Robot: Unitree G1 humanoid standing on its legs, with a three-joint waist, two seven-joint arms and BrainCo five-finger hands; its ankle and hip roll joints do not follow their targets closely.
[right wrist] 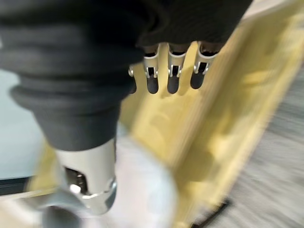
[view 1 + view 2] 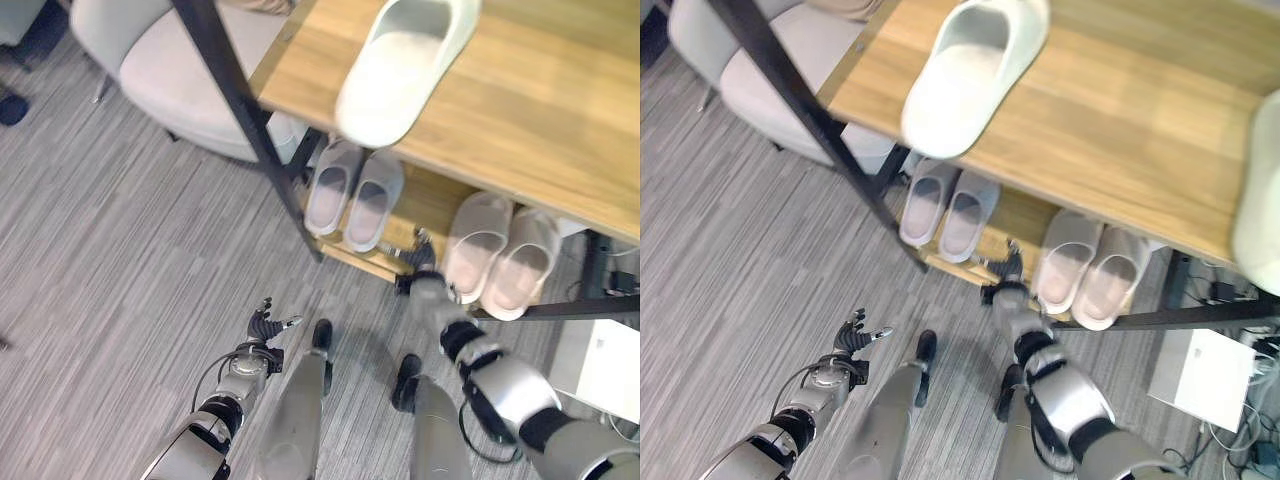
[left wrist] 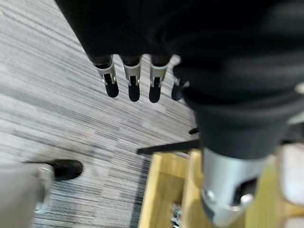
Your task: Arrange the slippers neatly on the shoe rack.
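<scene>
While the left hand (image 2: pixel 264 325) hangs low over the grey striped carpet (image 2: pixel 110 250) with its fingers spread loosely and nothing in them, the right hand (image 2: pixel 420 262) reaches to the front edge of the shoe rack's lower shelf (image 2: pixel 425 205), its fingers straight and holding nothing. That hand sits in the gap between two pairs of slippers on the lower shelf: a pale lilac pair (image 2: pixel 352 190) on the robot's left and a cream pair (image 2: pixel 498 255) on its right, just beside the nearer cream slipper. Both pairs lie side by side with heels toward the robot. On the wooden top shelf (image 2: pixel 530 110) a single mint-white slipper (image 2: pixel 400 65) lies with its heel hanging over the front edge, directly above the lilac pair. In the right eye view, part of another pale slipper (image 2: pixel 1260 200) shows at the far right of the top shelf. The rack's black metal leg (image 2: pixel 250 120) slants down just left of the lilac pair. A beige upholstered chair (image 2: pixel 170 60) stands beside the rack on the left, and a white box (image 2: pixel 1202 378) sits on the floor to the right.
</scene>
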